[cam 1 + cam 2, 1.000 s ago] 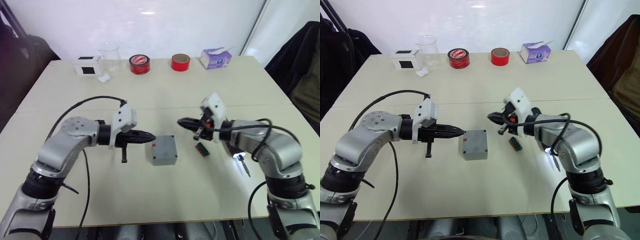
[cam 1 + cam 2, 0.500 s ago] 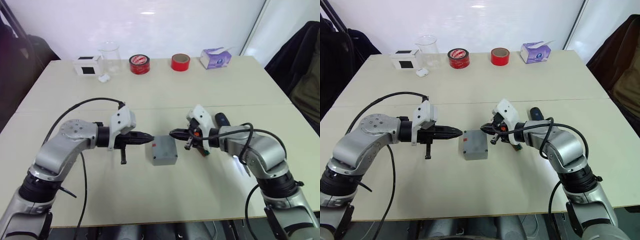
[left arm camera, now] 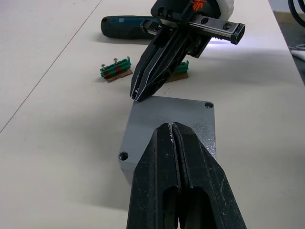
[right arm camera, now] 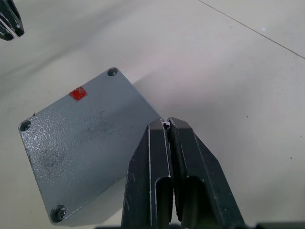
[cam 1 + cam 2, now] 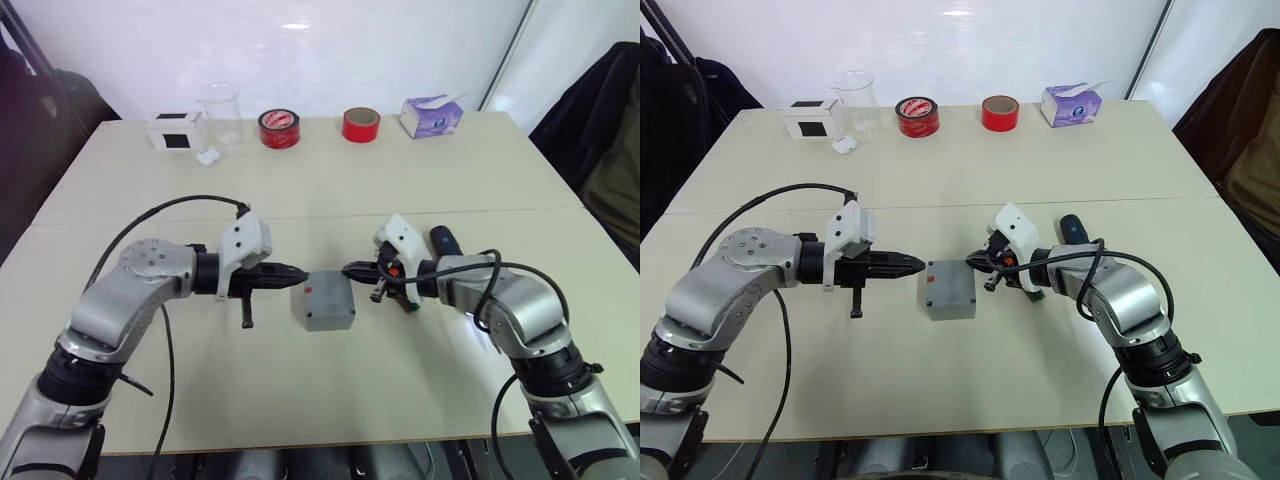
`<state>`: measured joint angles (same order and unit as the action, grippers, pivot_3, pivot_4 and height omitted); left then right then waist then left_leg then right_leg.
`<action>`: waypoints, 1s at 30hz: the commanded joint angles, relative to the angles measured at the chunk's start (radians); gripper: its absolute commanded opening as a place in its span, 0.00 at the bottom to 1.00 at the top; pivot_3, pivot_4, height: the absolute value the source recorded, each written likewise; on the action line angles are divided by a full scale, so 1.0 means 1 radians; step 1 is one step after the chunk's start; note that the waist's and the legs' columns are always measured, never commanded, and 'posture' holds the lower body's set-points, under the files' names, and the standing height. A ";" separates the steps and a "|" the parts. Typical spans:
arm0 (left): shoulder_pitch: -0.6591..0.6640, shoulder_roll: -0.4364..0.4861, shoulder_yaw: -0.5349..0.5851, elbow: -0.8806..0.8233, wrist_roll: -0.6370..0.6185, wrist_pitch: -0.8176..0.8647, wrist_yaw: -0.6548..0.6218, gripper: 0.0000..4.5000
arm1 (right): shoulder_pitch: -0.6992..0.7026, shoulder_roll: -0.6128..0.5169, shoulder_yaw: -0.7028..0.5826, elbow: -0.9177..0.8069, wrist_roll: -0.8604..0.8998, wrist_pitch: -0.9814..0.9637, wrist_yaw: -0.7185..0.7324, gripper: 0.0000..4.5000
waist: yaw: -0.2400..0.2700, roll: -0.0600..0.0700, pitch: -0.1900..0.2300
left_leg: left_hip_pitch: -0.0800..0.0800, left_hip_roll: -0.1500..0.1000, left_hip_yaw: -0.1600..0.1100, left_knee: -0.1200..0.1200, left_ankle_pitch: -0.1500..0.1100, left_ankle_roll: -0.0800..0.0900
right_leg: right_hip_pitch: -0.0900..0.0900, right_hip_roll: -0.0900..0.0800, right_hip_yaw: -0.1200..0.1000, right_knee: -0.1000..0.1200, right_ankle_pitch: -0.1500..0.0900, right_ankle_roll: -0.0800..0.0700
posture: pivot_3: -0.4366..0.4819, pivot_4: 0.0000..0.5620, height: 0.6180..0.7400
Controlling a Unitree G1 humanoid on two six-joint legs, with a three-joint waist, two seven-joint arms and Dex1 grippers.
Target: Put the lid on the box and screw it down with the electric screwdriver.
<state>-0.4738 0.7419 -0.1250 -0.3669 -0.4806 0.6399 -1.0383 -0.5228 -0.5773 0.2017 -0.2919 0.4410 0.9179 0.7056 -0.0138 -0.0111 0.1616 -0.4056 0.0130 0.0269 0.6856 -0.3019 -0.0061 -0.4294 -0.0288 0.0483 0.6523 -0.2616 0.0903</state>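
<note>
The grey box (image 5: 323, 300) sits on the table (image 5: 330, 200), about in the middle, between the two grippers. The lid (image 3: 174, 123) lies flat on top of it, with a small screw hole in each corner. A small red mark (image 4: 78, 93) shows on the grey top near one corner.

The left gripper (image 5: 302, 272) points at the box from the robot's left. Its fingers (image 3: 164, 167) are pressed tight together and hold nothing. The tips are right at the left edge of the box.

The right gripper (image 5: 347, 269) points at the box from the robot's right. Its fingers (image 4: 157, 152) are also closed and hold a small screw at the tips. The tips are right at the box's far right corner; I cannot tell if they touch it.

The electric screwdriver (image 5: 445, 241) lies on the table behind the right arm, well apart from the box. A white glow (image 5: 478, 325) shines on the table by that arm.

A small green part (image 3: 116, 69) lies on the table near the right gripper.

At the far edge of the table stand a white box with a black face (image 5: 173, 131), a clear cup (image 5: 219, 115), two red tape rolls (image 5: 279, 128) and a tissue pack (image 5: 431, 115).
</note>
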 commanded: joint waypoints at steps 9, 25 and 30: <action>0.002 0.004 0.021 -0.040 -0.009 -0.012 0.006 0.00 | 0.013 -0.013 -0.010 -0.031 -0.006 -0.005 0.032 0.56 | 0.000 0.000 0.000 | 0.000 0.000 0.000 0.000 0.000 0.000 | 0.000 0.000 0.000 0.000 0.000 0.000 | 0.48 0.27 1.00; -0.038 -0.022 0.018 -0.055 -0.073 -0.012 -0.033 0.00 | -0.260 -0.393 -0.089 0.087 0.026 0.442 0.061 1.00 | 0.003 0.001 0.000 | -0.001 -0.001 0.000 0.000 0.000 0.000 | 0.000 -0.003 -0.001 -0.002 0.000 0.000 | 0.48 0.27 1.00; -0.056 -0.069 -0.013 -0.033 -0.052 -0.031 -0.019 0.00 | -0.337 -0.485 0.047 0.216 -0.009 0.485 0.116 1.00 | -0.004 0.001 0.000 | 0.000 0.000 0.001 -0.001 0.000 0.000 | 0.000 0.000 0.000 -0.002 0.000 0.000 | 0.48 0.27 1.00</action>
<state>-0.5179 0.6792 -0.1379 -0.3941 -0.5350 0.6348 -1.0632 -0.8175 -1.0382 0.2221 -0.0993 0.4462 1.3898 0.7982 -0.0180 -0.0102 0.1621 -0.4059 0.0133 0.0276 0.6849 -0.3020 -0.0060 -0.4299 -0.0288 0.0485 0.6507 -0.2616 0.0902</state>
